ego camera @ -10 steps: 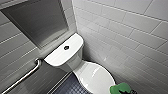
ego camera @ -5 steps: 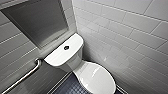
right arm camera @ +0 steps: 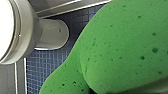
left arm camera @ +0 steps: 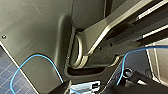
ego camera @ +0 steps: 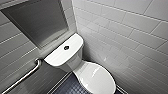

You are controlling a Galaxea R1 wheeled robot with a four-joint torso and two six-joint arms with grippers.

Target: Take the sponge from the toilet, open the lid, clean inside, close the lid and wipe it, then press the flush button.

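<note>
The white toilet (ego camera: 75, 63) stands in the corner in the head view, its oval lid (ego camera: 98, 77) down over the bowl. A round dark flush button (ego camera: 66, 47) sits in the flat tank top (ego camera: 60, 55). In the right wrist view the green sponge (right arm camera: 125, 47) looms very close, squeezed in my right gripper. It hangs low beside the toilet's white rim (right arm camera: 15, 30), above the blue tiled floor (right arm camera: 45, 67). The left wrist view shows my own dark arm parts and blue cables (left arm camera: 37, 58).
White tiled walls (ego camera: 125, 37) close in behind and to the right of the toilet. A grey recessed panel (ego camera: 37, 22) sits above the tank. A metal grab rail (ego camera: 25, 75) runs along the left wall. A white pipe-like stub (right arm camera: 52, 33) juts out beside the bowl.
A bit of green at the lid's front edge in the head view has slid down past the picture's lower edge. The toilet and lid have not moved.
</note>
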